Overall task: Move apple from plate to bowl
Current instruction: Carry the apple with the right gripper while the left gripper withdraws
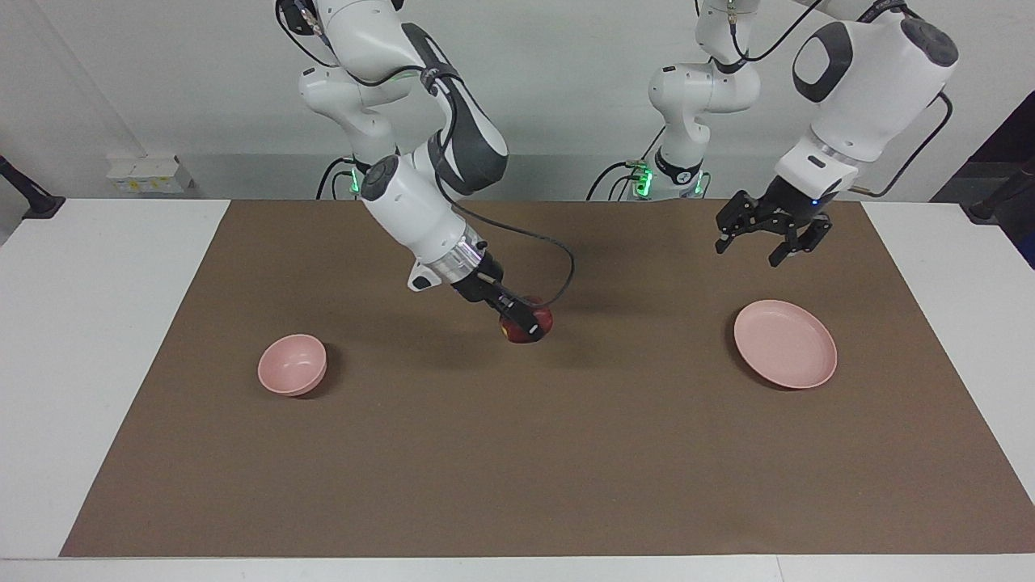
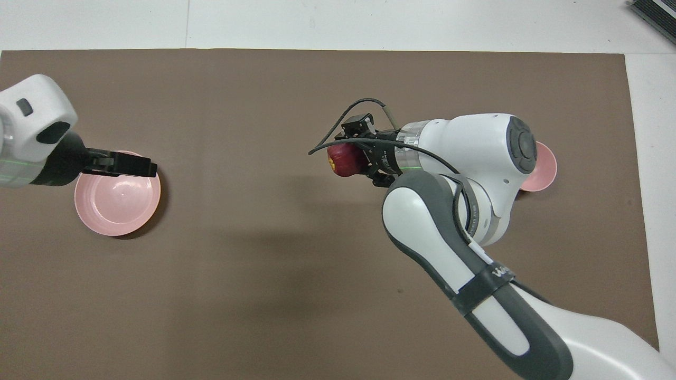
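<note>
my right fingers point(image 1: 521, 319) are clamped on the apple point(image 1: 530, 322) at mid-bench, the plate point(image 1: 784, 343) already bare. next i'd carry it toward the bowl point(image 1: 292, 364) at the right arm's end. my left fingers point(image 1: 768, 238) are moving, held apart, above the plate.

Bare brown mat point(image 1: 517, 453) runs between the bowl point(image 1: 292, 364) and the plate point(image 1: 784, 343), which sit well apart at their own ends. The right gripper point(image 1: 517, 317), clamped around the apple point(image 1: 527, 325), occupies the middle, its forearm slanting over the stretch toward the bowl. The left gripper point(image 1: 764, 242) hangs spread-fingered above the plate.
</note>
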`<state>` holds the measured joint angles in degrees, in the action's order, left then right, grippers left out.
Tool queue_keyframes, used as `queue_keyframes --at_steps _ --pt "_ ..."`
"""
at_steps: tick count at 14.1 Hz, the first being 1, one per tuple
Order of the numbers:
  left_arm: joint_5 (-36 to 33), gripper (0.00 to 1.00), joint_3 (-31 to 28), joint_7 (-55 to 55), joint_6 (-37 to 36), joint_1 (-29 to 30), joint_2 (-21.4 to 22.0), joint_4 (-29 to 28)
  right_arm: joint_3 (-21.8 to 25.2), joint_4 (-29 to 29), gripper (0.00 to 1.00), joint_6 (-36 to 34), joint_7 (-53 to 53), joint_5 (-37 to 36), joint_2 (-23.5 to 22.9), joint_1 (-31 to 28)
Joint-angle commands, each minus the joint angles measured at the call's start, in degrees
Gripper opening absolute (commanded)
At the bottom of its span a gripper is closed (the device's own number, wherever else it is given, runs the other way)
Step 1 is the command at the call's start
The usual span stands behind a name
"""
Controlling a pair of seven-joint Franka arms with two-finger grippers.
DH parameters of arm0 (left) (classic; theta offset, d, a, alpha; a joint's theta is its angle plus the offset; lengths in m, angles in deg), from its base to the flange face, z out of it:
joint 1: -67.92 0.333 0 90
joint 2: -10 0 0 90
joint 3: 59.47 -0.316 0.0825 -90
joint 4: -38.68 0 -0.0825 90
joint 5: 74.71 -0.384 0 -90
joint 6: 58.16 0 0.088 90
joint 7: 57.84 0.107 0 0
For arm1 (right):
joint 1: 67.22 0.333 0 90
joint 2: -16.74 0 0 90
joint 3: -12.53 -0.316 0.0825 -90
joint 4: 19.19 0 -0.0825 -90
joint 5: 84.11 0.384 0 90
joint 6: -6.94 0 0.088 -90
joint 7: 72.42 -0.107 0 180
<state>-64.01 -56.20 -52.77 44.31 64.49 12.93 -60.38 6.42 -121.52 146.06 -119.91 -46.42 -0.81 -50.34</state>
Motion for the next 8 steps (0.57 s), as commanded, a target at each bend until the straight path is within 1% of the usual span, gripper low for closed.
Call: queue_keyframes --at_steps 1,4,6,8 --pt "-5.05 1.00 0.07 0.37 -6.13 0.27 -0.20 6.58 -0.40 0.65 0.00 -2.09 7.38 -4.71 -0.11 -4.13" --pt "-6.56 1.00 -0.02 1.61 -11.57 0.36 -0.64 11.68 -0.48 1.35 0.00 -3.50 12.67 -16.64 -1.25 -7.99" --pt "-6.65 1.00 -0.19 2.31 -12.91 0.36 -0.73 12.66 -0.40 2.05 0.00 -4.64 16.62 -22.46 -1.60 -8.79" --pt "-9.10 1.00 -0.98 3.54 -13.26 0.18 -0.90 12.84 -0.31 1.97 0.00 -4.65 21.45 -29.22 -1.78 -11.33"
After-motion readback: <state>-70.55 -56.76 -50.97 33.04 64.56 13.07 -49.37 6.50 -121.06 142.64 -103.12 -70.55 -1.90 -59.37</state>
